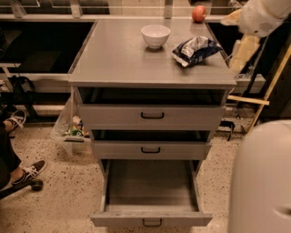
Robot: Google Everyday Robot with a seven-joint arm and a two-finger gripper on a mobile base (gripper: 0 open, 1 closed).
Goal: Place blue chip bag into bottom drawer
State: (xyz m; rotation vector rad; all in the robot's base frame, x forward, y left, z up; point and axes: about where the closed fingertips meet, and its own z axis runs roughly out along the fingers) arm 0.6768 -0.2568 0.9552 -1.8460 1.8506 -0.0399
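Note:
The blue chip bag (196, 49), crinkled dark blue and white, lies on the right side of the grey cabinet top (118, 59). The bottom drawer (151, 191) is pulled fully out, and its flat grey inside is bare. My gripper (242, 53) hangs off a white arm link (263, 16) at the top right, just past the cabinet's right edge. It is to the right of the bag and apart from it.
A white bowl (155, 35) stands left of the bag and a red apple (198, 13) sits at the back edge. The two upper drawers (152, 116) are slightly open. A large white robot part (261, 177) fills the lower right. A person's shoes (27, 173) are at the left.

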